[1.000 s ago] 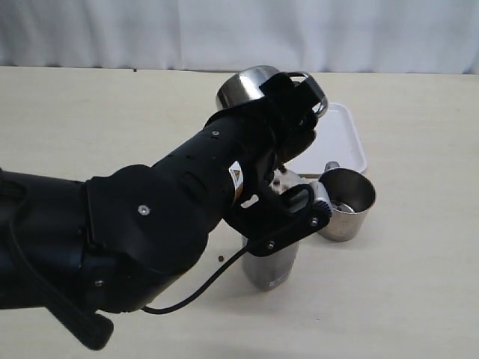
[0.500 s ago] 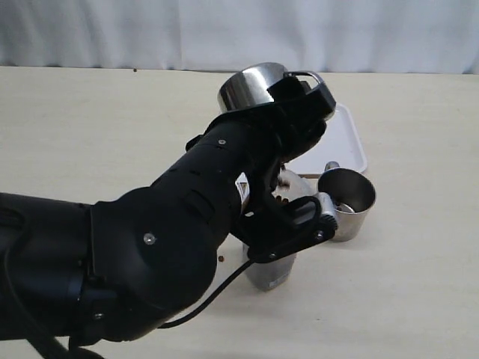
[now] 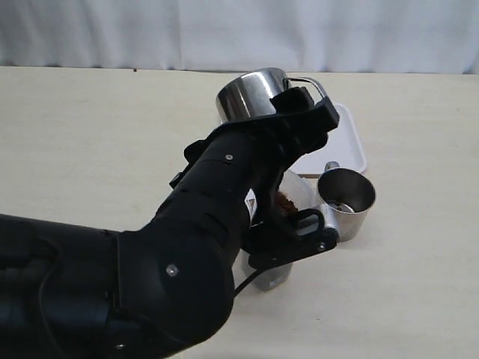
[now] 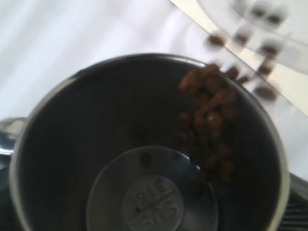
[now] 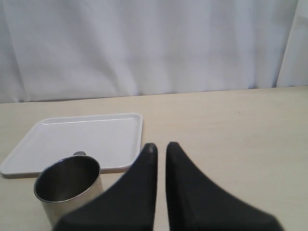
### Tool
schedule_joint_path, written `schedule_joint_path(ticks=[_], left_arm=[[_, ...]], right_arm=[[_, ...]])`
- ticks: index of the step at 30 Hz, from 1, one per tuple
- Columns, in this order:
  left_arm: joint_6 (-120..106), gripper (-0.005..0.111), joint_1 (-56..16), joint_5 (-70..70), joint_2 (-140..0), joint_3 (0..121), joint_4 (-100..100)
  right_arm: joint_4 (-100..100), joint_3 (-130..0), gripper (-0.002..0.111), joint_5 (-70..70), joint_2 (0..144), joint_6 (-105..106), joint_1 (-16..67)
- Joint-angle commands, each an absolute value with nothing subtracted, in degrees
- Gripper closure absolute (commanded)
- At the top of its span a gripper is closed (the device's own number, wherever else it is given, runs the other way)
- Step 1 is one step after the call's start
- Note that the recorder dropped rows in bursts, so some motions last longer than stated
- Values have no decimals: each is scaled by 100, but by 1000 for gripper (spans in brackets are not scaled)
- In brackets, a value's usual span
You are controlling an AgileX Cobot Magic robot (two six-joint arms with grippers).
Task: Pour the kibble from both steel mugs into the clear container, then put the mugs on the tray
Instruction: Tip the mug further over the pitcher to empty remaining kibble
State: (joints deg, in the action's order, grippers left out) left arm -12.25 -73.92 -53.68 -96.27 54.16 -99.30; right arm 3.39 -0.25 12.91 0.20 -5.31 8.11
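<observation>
On the counter [image 3: 90, 127], a tipped mug [image 3: 251, 93] is held over the container [image 3: 271, 278].
The tray [image 3: 348, 146] is seen behind. The tipped mug, pinched by the left claw [image 3: 308, 112], is slanted mouth-down, with more side wall shown than a second ago. A second mug [image 3: 348, 206] is stood upright alongside. The right claw [image 5: 158, 147] is pressed together. Kibble [image 4: 207, 125] is gathered at the tipped rim.

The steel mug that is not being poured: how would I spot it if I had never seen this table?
Find the white tray on the table. Just in front of it a steel mug stands upright on the tabletop, beside the clear container. The other mug is held up in the air, tipped over that container; this one stands alone, untouched.
</observation>
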Motion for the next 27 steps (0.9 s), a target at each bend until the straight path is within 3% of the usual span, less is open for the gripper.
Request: schedule_joint_path(ticks=[1, 27], left_arm=[[-1244, 107, -7469, -5551, -9652, 5401, -9995], [-1244, 107, -7969, -6889, -10234, 5401, -9995]], right_arm=[[387, 0, 103, 1314, 0, -522, 785], [387, 0, 103, 1314, 0, -522, 785]])
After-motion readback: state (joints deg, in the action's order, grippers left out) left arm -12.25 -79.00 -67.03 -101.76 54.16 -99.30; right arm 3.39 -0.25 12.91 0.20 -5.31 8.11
